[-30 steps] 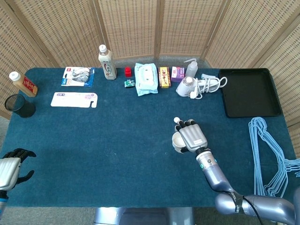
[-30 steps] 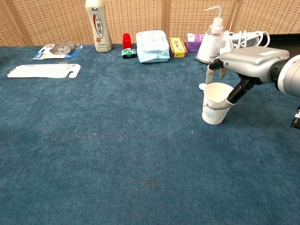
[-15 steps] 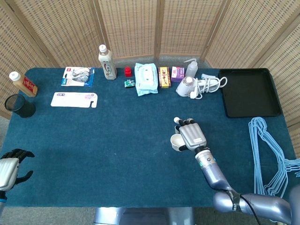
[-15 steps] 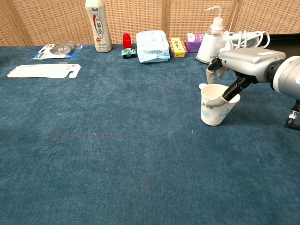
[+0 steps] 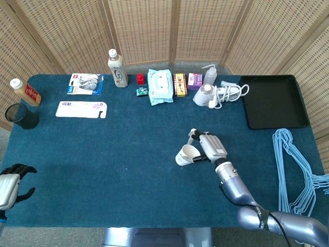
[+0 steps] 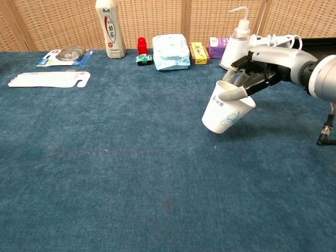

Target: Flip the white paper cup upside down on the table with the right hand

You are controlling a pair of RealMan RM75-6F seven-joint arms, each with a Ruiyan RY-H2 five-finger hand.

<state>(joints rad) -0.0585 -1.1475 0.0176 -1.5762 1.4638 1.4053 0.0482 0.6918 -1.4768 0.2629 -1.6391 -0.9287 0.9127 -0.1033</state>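
Observation:
The white paper cup point(image 6: 223, 111) with a light blue print hangs tilted above the blue table point(image 6: 131, 157), its base swung down to the left and its mouth up to the right. My right hand point(image 6: 251, 76) pinches the cup's rim, thumb and fingers on the outside. In the head view the cup point(image 5: 185, 154) lies just left of the right hand point(image 5: 208, 148), right of the table's middle. My left hand point(image 5: 11, 182) hovers over the table's near left corner, fingers apart, holding nothing.
Along the far edge stand a tea bottle point(image 5: 117, 68), a wipes pack point(image 5: 160, 86), small boxes point(image 5: 179, 84), a squeeze bottle point(image 6: 236, 46) and a hair dryer point(image 5: 212, 94). A black tray point(image 5: 272, 101) and blue hangers point(image 5: 295, 170) lie at the right. A black cup point(image 5: 20, 116) stands far left.
The right hand has lifted the cup off the table and tipped it, its base swinging left. The left hand has stayed put.

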